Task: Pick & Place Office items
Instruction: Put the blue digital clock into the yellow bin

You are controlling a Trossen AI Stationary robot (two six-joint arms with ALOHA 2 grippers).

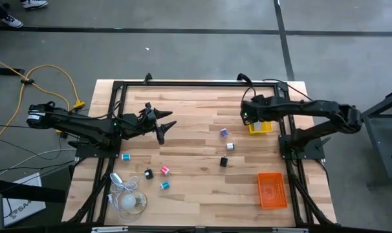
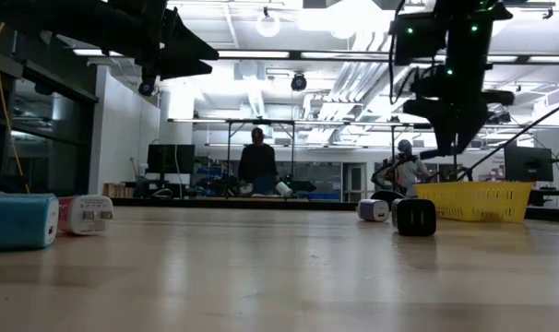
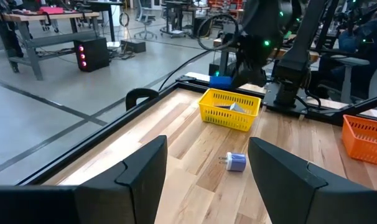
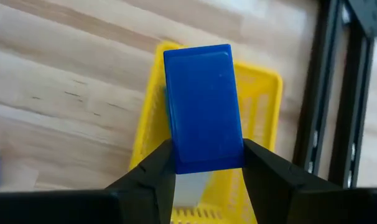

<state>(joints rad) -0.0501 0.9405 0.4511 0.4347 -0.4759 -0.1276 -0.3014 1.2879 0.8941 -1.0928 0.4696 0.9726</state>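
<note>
Wooden counter [image 1: 196,162] in the high view: the right pincer [image 1: 249,116] hangs over the yellow plastic tray [image 1: 261,127], right of middle. Left wrist view: the left pincer [image 3: 207,177] waits wide, holding nothing. Right wrist view: the right pincer pinches a blue plastic block [image 4: 203,106] above the tray. Next, I think, it should open and drop the block in.

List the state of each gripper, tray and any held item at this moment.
right gripper: shut on the blue block, above the yellow tray
blue block: held, not yet released
left gripper: open, empty, above the table
yellow tray: upright, one pale item inside
orange tray: upright on the table
</note>
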